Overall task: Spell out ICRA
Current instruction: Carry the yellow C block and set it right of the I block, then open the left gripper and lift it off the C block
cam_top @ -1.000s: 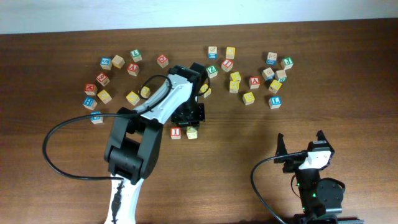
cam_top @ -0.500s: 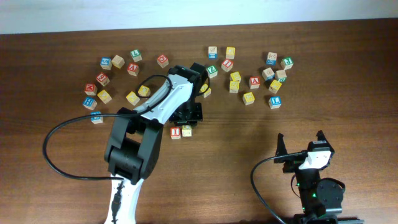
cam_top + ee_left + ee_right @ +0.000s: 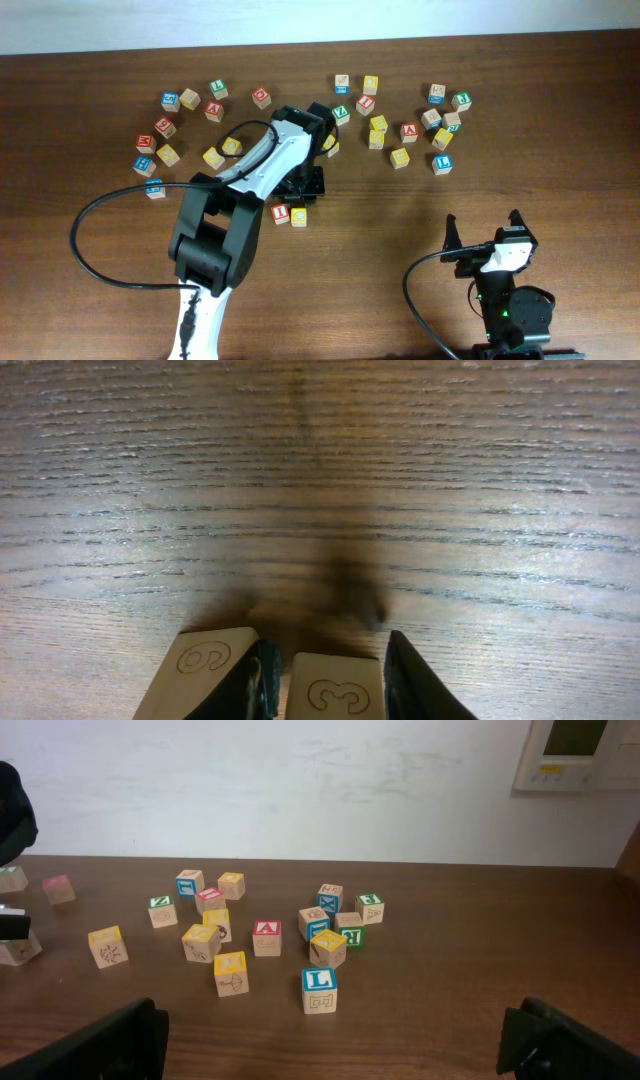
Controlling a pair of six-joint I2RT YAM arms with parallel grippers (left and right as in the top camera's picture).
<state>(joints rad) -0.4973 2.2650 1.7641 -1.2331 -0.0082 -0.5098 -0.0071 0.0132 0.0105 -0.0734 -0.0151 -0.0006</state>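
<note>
Wooden C cube [image 3: 299, 216] sits just beside red I cube [image 3: 282, 212]; left gripper [image 3: 325, 665] straddles it, jaws narrow, can't tell if gripping. Right gripper [image 3: 483, 225] idle, jaws wide. Reckon I'm on ltr 2; nxt: back off, fetch green R cube [image 3: 350, 935], well apart from I.

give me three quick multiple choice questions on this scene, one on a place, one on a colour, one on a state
1. The red I cube lies:
a) on top of another cube
b) right beside a yellow cube
c) at the table's near edge

2. The border around the letter on the L cube is:
a) red
b) green
c) blue

3. The right gripper has its jaws:
a) wide apart, empty
b) shut on a cube
c) shut on a cable

Key: 1 b, the overhead view shows the two side by side; 2 c, the right wrist view shows a blue border; 3 a, both views show the jaws spread with nothing between.
</note>
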